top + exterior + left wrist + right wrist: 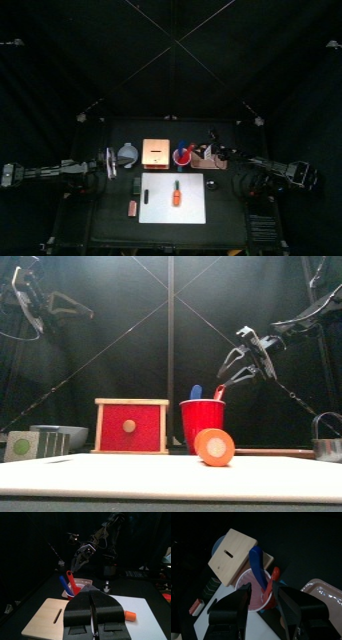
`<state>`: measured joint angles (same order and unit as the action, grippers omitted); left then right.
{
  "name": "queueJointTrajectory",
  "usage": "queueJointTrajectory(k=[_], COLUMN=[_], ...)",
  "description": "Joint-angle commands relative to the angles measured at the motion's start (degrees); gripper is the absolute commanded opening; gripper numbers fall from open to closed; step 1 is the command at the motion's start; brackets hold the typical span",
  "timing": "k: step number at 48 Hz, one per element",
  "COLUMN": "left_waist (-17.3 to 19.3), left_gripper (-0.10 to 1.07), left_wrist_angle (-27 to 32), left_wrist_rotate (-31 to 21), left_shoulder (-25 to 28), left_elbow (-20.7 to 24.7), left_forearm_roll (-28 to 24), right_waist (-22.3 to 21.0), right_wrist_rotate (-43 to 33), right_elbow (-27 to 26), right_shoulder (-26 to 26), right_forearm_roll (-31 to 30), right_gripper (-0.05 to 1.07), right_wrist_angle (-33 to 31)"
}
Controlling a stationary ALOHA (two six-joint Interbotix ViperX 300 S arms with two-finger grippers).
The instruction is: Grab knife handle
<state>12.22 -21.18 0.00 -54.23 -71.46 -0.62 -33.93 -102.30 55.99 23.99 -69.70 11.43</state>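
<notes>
While the toy carrot lies untouched on the white cutting board (pixel 194 208) mid-worktop, orange end toward the front, the right gripper (pixel 241 362) hangs open above the red cup (pixel 202 419). Raised at the left, the left gripper (pixel 95 614) is closed.

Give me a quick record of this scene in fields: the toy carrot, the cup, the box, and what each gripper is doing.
toy carrot: orange, lying on the white cutting board, not gripped
red cup: behind the board, holds blue and red utensils
red-faced box: beside the cup
right gripper: open, empty, raised near the cup
left gripper: shut, empty, raised on the left
</notes>
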Motion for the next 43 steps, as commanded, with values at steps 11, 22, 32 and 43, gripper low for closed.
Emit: queueJointTrajectory(k=[11,22,32,43], left_waist=[0.26,0.35,0.35,1.14], left_gripper=[0.07,0.07,0.07,0.07], left_wrist_angle=[-0.79,-0.79,-0.79,-0.79], left_wrist_rotate=[0.18,-0.09,-0.09,-0.09], left_shoulder=[0.18,0.26,0.26,0.26], left_elbow=[2.11,1.58,1.23,0.79], left_forearm_roll=[0.00,0.00,0.09,0.00], right_waist=[-0.70,-1.14,-1.67,-1.76], right_wrist_rotate=[-0.53,-0.44,-0.44,-0.44], right_elbow=[0.79,-3.34,-4.48,-5.80], right_shoulder=[1.67,-4.92,-6.42,-7.47], right_forearm_roll=[-0.79,-0.79,-0.88,-0.44], right_gripper=[1.05,1.02,1.02,1.01], right_wrist_angle=[0.97,-0.26,-0.44,-0.35])
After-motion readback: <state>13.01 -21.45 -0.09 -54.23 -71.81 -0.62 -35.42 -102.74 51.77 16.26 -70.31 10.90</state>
